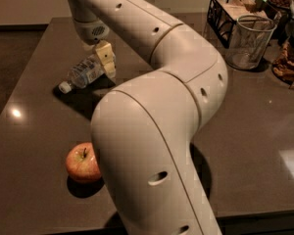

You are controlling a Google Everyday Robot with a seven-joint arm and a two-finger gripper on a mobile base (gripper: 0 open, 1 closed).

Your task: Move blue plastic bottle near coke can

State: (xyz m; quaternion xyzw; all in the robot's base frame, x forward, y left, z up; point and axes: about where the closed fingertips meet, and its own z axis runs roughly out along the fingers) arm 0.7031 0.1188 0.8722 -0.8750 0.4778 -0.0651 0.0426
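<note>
The blue plastic bottle lies on its side on the dark table at the back left, with its white cap pointing left toward the table's edge. My gripper hangs from the wrist just above the bottle's right end, at its base, and covers that end. The coke can is not in view; my large white arm hides much of the middle of the table.
A red-yellow apple sits at the front left, right beside my arm. A clear glass cup, a black wire basket and jars stand at the back right. The table's front edge is close.
</note>
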